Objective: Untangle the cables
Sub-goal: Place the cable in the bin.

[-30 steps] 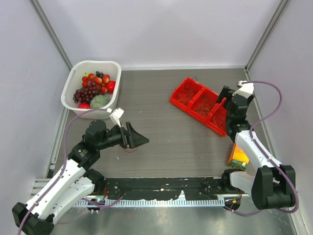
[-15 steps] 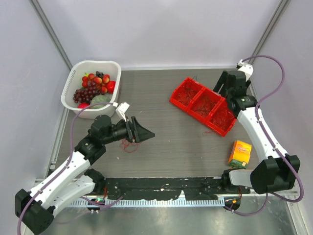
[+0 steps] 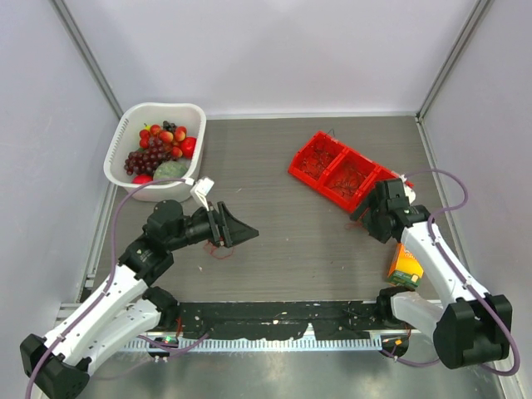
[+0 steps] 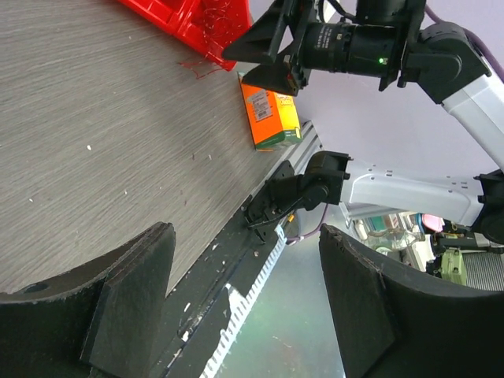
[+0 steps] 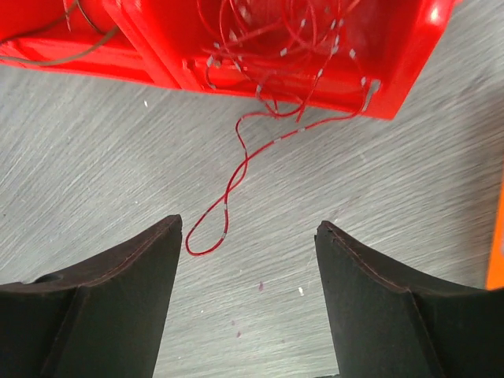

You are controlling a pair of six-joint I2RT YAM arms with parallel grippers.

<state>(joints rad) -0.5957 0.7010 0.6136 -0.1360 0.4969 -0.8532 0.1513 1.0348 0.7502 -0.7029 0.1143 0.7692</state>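
A small tangle of thin red cables (image 3: 219,249) lies on the table just below my left gripper (image 3: 239,229), which hovers open and empty above it. More red cables (image 5: 276,39) fill the red tray (image 3: 331,156), and one red strand (image 5: 228,197) trails out of it onto the table. My right gripper (image 5: 250,224) hangs open just short of that strand's loop, at the tray's near right end (image 3: 366,218). In the left wrist view my left gripper (image 4: 246,232) holds nothing, and the tangle is hidden there.
A white basket (image 3: 193,116) of fruit stands at the back left. An orange box (image 3: 407,266) lies by the right arm near the front right. The black rail (image 3: 274,316) runs along the table's front edge.
My right arm has swung from the back right corner down to the tray's near end, its jaws narrowing slightly. My left gripper drifted forward, then back a little to the left.
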